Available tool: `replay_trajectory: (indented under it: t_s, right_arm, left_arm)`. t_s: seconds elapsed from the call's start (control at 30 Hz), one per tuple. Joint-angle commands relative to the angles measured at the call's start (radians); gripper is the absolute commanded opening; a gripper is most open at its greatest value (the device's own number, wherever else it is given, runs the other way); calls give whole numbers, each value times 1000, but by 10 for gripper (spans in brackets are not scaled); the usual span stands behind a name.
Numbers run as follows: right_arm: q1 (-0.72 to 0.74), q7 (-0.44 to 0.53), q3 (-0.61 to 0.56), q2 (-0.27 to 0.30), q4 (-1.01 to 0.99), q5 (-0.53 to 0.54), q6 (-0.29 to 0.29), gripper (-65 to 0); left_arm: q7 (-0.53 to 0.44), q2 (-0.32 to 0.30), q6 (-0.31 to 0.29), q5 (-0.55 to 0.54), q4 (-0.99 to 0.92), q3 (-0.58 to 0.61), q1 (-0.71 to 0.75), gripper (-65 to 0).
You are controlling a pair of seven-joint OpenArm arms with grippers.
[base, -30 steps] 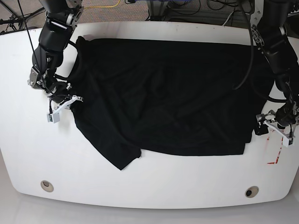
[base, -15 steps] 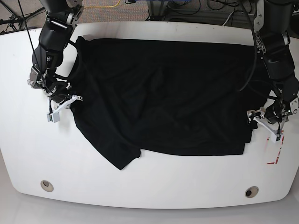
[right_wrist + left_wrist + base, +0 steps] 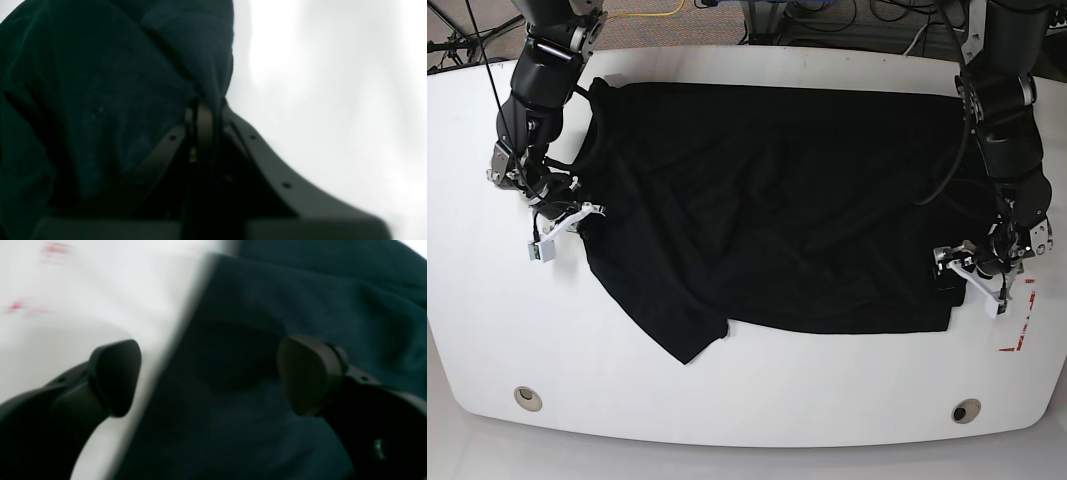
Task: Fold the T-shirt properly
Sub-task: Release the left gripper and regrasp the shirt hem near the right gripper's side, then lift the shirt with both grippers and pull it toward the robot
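Across most of the white table (image 3: 757,400) lies the black T-shirt (image 3: 777,200), spread wide with one sleeve flap jutting toward the near edge. Bare tabletop runs along the front, where two round holes (image 3: 527,398) sit near the corners, and red marks (image 3: 1017,335) lie beside the shirt's edge. Cables (image 3: 847,15) crowd the floor behind the table. The right gripper (image 3: 205,110) is clamped tight on a bunched fold of the T-shirt at its side edge. The left gripper (image 3: 206,373) hangs with jaws spread wide, astride the shirt's opposite edge, one fingertip (image 3: 116,373) over table, the other over cloth, gripping nothing.
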Motion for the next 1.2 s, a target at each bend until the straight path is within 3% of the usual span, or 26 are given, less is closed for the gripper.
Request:
replay_trajectory:
  t_s: [0.0,0.13,0.47,0.8,1.07,1.17]
  right_arm:
    - [4,-26,0,12,8,-23,-6,-650]
    - [5,-26,0,12,10,-20,-6,-650]
    - [4,-28,2,12,10,-18,-3,-650]
    - [-7,-28,2,11,10,-18,-3,-650]
    - [-10,-28,2,11,10,-18,-3,-650]
    - [-10,-28,2,11,11,-18,-3,-650]
  left_arm:
    - [-7,-16,-1,-4,14,-3,-25,0]
    - [-6,28,-1,1,17,-3,-25,0]
    - [34,41,-1,-2,20,-3,-24,-4]
    - [29,39,-1,2,13,-3,-24,-292]
    - [36,34,-1,2,20,-4,-24,-621]
    - [37,33,-1,4,20,-4,-24,-650]
